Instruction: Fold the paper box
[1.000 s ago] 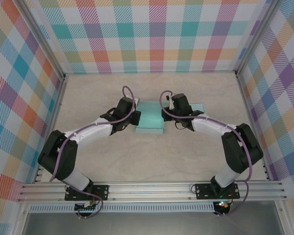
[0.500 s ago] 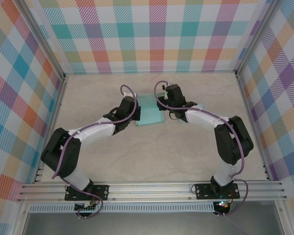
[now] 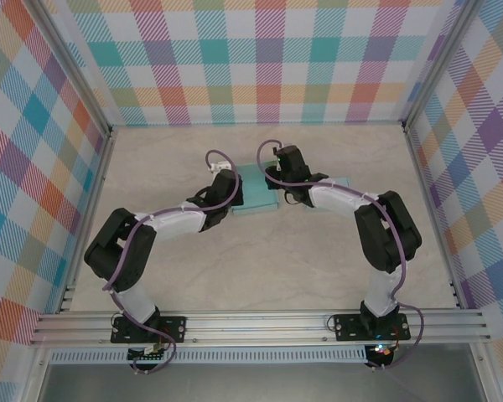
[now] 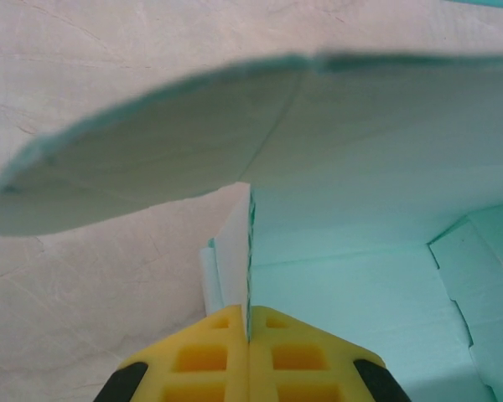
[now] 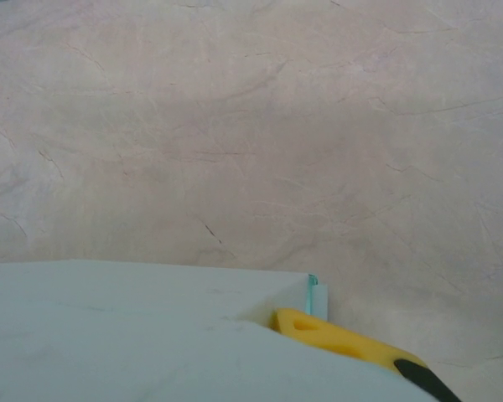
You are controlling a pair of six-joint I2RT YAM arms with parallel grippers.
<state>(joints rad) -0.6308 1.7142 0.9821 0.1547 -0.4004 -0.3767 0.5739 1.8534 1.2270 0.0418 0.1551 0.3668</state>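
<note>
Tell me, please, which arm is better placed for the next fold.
Left, probably. The left arm has its jaws shut on a wall of the paper box, just below its rounded flap, so it controls that panel. On the right arm the jaws are mostly hidden behind paper; their grip is unclear.

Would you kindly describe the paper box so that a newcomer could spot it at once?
Start at the beige table, then go just past its middle, where the left gripper and right gripper meet. The paper box lies there: pale teal card, partly folded, unlike the black-and-white arms.
</note>
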